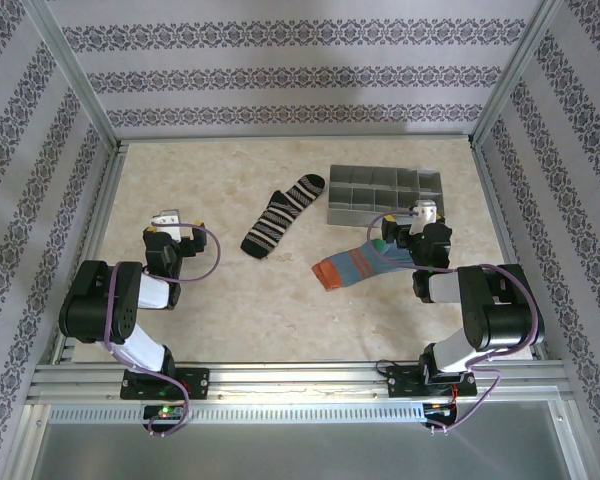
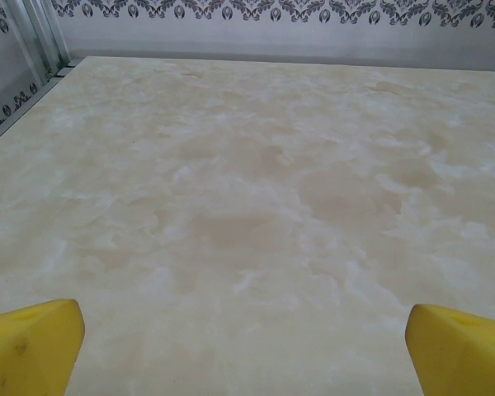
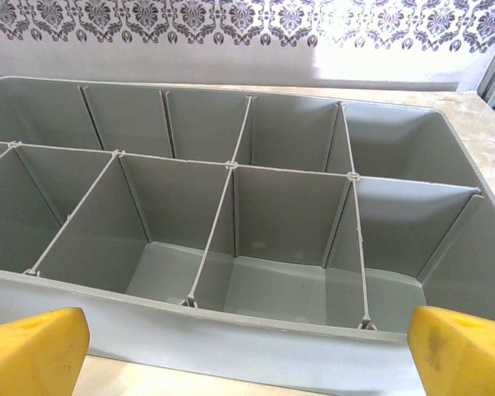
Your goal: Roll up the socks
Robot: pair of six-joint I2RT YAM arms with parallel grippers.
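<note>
Left gripper [image 2: 247, 342] spread wide, empty, yellow fingertips [image 2: 33, 342] over bare marble-look table [image 2: 256, 190]. Right gripper [image 3: 247, 351] spread too, empty, facing grey plastic divided tray [image 3: 256, 206] just ahead. Blue-teal fabric sock with orange cuff [image 1: 358, 264] lies by right gripper; black white-striped fabric sock [image 1: 280, 215] mid-table, apart. Risks: right fingers bump tray; pinching one fabric layer, roll unravels.

A grey divided tray [image 3: 231, 338] stands just ahead of the right jaws, near wall towards them. We count two rows of compartments behind it, split by thin partitions. Ahead of the left jaws, a cream marble-patterned tabletop [image 2: 247, 206] runs to a papered wall [image 2: 272, 33] banded with dark damask motifs. Seen from above, aluminium frame posts [image 1: 75, 75] edge the enclosure beyond both jaws.
</note>
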